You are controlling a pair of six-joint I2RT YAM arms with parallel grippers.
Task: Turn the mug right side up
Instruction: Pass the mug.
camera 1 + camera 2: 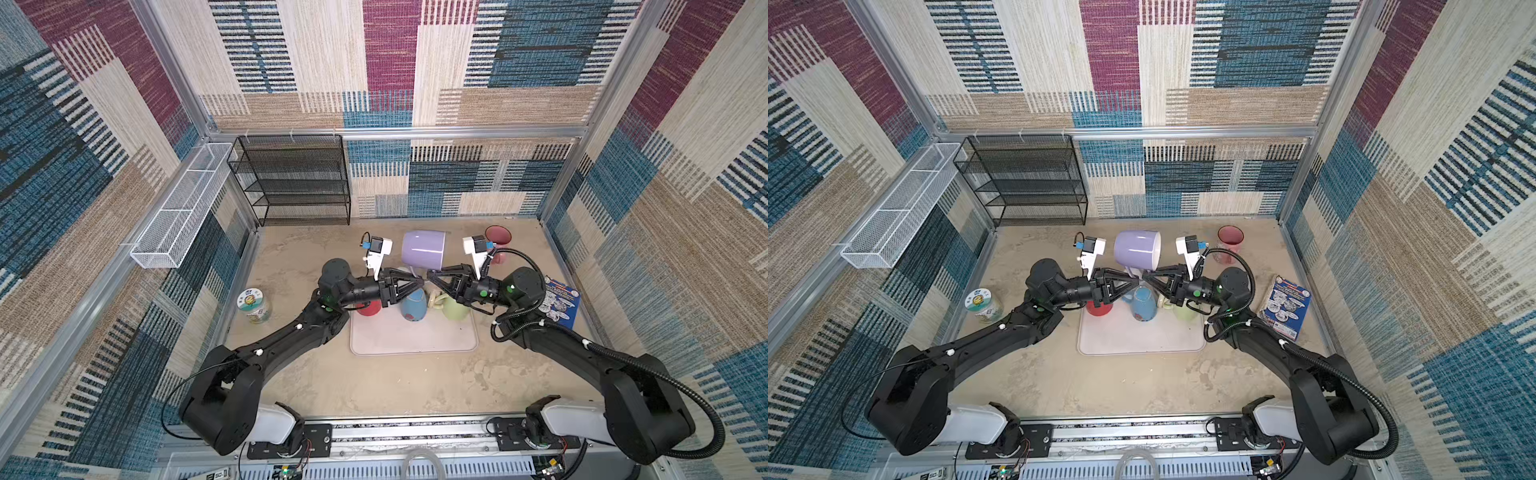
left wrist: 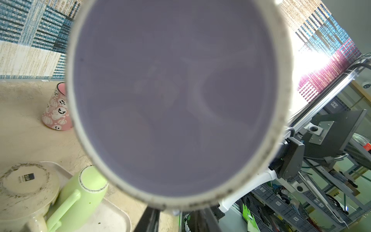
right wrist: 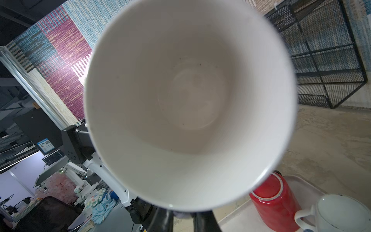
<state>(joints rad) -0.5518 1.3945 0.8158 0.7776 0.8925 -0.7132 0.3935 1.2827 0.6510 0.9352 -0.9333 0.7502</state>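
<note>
Lilac mug [image 1: 423, 250] lies sideways just above both hands, mouth facing the right hand [image 1: 431, 277], which is clamped on its handle [image 1: 410, 271]; the left hand [image 1: 419, 283] looks slightly parted, grip unclear, so it could swing onto the blue mug [image 1: 414, 306] beneath.

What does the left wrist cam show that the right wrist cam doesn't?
Left wrist only: the underside of the lavender mug, a pink ghost-print cup and a green mug.
Right wrist only: the mug's white inside, a red mug and the black wire rack.
Both: the mug filling the frame, the tray and the sandy tabletop.
</note>
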